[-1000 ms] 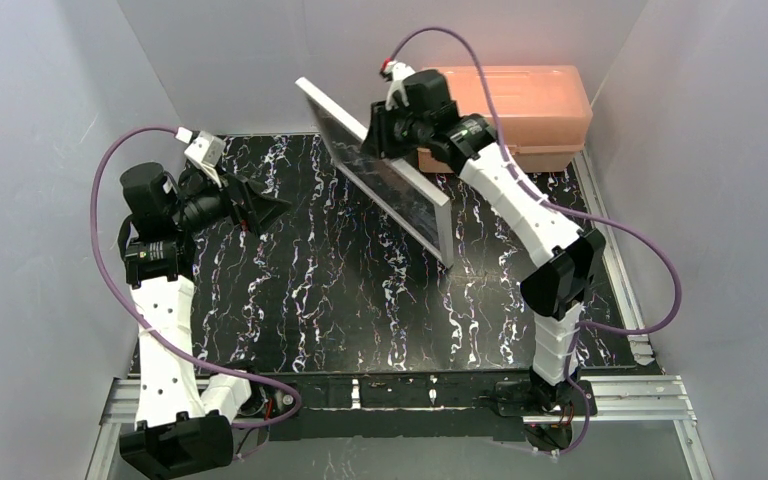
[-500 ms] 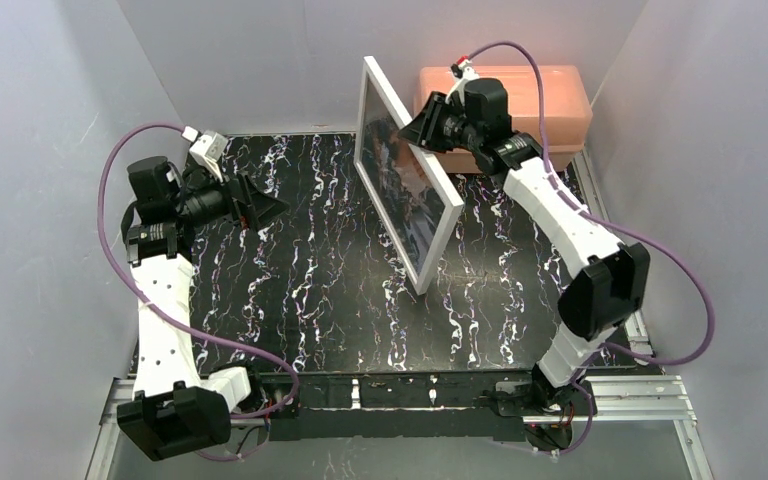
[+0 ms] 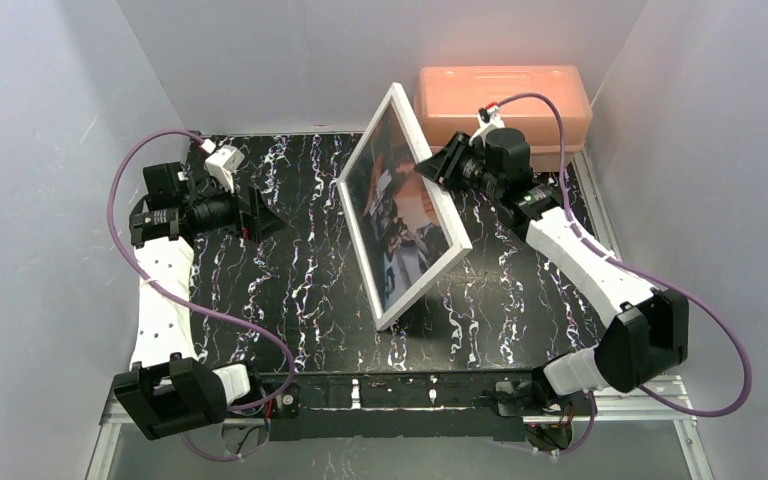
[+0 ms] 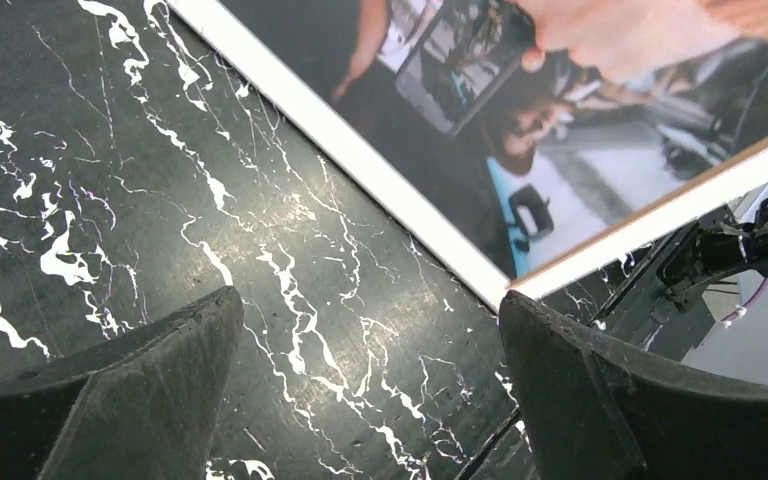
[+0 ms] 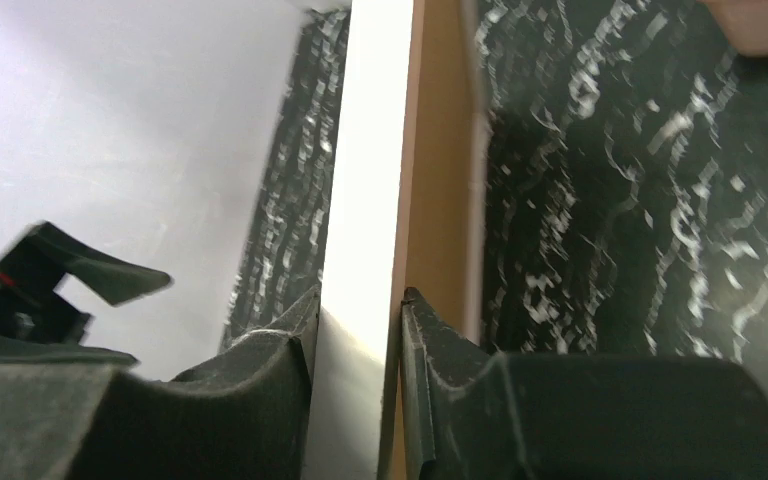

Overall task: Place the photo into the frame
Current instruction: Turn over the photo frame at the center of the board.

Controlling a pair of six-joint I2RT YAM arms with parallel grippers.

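Above the black table point(image 3: 300, 300), the frame point(image 3: 360, 250) has swung round, its photo point(image 3: 405, 215) now facing left. The right gripper point(image 3: 430, 168) stays clamped on its edge; the left gripper point(image 3: 270, 215) has its jaws wide apart.

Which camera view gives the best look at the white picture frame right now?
Top external: the thin white rectangular picture frame shows whole, held steeply tilted, the right gripper clamping its right edge. Left wrist catches only one corner; right wrist shows just its edge between the jaws.
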